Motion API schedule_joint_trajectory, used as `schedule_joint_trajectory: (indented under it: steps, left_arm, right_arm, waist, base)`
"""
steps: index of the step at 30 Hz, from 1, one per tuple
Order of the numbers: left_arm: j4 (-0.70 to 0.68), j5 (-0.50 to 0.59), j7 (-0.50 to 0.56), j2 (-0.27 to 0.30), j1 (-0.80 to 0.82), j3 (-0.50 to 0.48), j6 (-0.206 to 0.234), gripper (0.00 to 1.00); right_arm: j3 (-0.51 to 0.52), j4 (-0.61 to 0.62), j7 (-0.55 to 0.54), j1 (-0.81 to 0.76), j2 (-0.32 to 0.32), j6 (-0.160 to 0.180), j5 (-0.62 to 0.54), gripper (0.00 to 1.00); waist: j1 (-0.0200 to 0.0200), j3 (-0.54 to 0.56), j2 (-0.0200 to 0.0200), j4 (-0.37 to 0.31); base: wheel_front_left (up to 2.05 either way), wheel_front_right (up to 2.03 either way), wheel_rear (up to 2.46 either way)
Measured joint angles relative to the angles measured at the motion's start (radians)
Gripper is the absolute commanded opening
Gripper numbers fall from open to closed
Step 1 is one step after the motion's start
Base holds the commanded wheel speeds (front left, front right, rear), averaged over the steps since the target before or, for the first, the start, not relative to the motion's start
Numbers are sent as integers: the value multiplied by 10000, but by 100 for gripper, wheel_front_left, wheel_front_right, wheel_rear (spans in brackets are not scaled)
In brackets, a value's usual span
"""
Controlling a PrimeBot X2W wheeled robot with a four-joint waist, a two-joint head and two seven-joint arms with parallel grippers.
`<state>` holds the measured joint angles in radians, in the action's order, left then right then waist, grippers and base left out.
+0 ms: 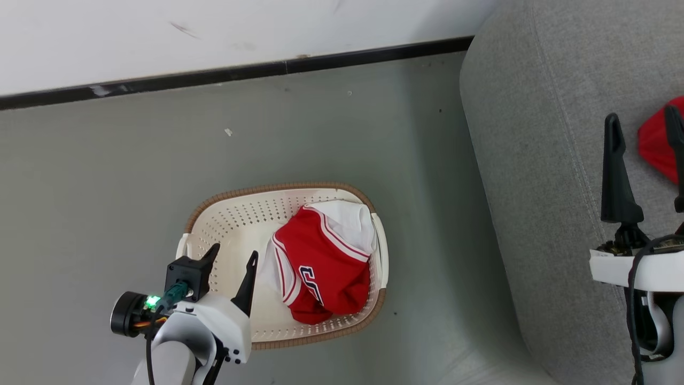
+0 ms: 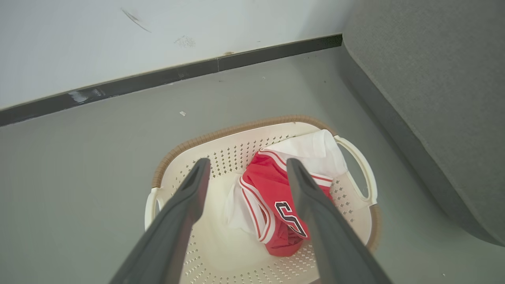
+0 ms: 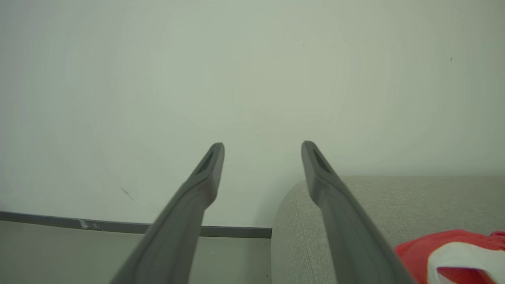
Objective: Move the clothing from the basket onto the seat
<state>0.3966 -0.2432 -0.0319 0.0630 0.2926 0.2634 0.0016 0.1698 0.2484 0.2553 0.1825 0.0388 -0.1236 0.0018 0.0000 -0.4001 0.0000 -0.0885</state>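
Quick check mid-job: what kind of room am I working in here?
Probably a living-room corner, perhaps a staged one: a grey fabric sofa, a laundry basket holding a red jersey on a smooth grey floor, and a plain white wall with dark skirting.

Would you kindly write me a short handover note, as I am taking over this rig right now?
Left gripper: open, empty, above the basket, fingers pointing into it.
Right gripper: open, empty, over the sofa.
Things: the jersey lies crumpled in the basket, towards the side nearer the sofa. The other red garment lies on the sofa, beside the right gripper.
Done: one garment is on the seat.
Left: grasp the jersey, lift it out and lay it on the sofa.
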Motion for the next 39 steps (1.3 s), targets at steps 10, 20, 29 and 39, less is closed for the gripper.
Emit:
schedule_joint_trajectory:
  steps: [10, 20, 29, 39]
  left_arm:
    - [594, -15, 4, -121, 868, 98, 19, 100]
    - [1310, -17, -6, -180, 1683, 173, 46, 100]
    - [1787, -144, -150, -221, 2285, 251, 46, 100]
    - [2422, -291, -272, -226, 2917, 244, 46, 100]
  right_arm:
    - [-194, 150, 0, 999, 8, 0, 165, 100]
    - [-443, 107, 0, 2393, 29, 0, 73, 100]
    - [-911, -291, 0, 3567, 42, 0, 75, 100]
    - [-1066, -418, 0, 4482, 54, 0, 209, 100]
  waist:
    - [0, -1121, 0, -282]
    - [0, -2297, 0, -679]
    - [0, -3195, 0, -1039]
    - [0, -4007, 0, -1428]
  base:
    - [0, 0, 0]
    - [0, 0, 0]
    - [0, 0, 0]
    - [0, 0, 0]
